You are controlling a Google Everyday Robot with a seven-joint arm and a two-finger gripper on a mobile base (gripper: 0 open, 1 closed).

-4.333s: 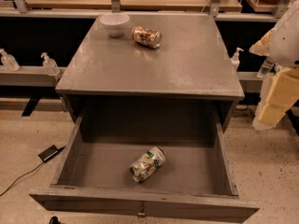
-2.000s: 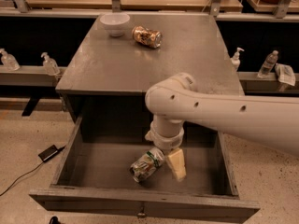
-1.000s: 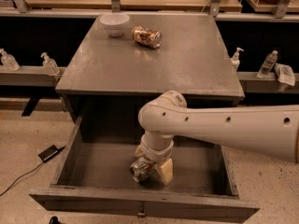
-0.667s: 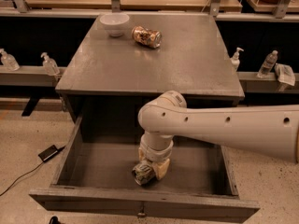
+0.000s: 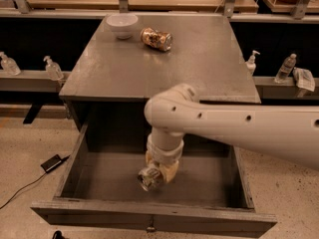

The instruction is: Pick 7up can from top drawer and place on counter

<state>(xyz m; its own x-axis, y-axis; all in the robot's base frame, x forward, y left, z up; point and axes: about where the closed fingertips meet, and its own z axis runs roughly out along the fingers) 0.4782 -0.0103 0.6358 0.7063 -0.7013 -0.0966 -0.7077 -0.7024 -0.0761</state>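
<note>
The 7up can [image 5: 148, 178] is held on its side just off the floor of the open top drawer [image 5: 99, 183], its silver top facing the front. My gripper [image 5: 158, 172] reaches down into the drawer from the white arm that comes in from the right, and its tan fingers [image 5: 171, 171] sit around the can. The grey counter [image 5: 164, 63] is above the drawer. The drawer's small metal knob [image 5: 149, 229] shows at front centre.
A white bowl [image 5: 122, 25] and a brown-gold patterned can [image 5: 156, 38] sit at the back of the counter. Bottles stand on shelves at left [image 5: 51, 67] and right [image 5: 285, 67]. A black adapter with a cable [image 5: 51, 163] lies on the floor at left.
The arm swung in from the right and lowered into the drawer. The gripper came down over the can and closed in around it; the can has shifted slightly.
</note>
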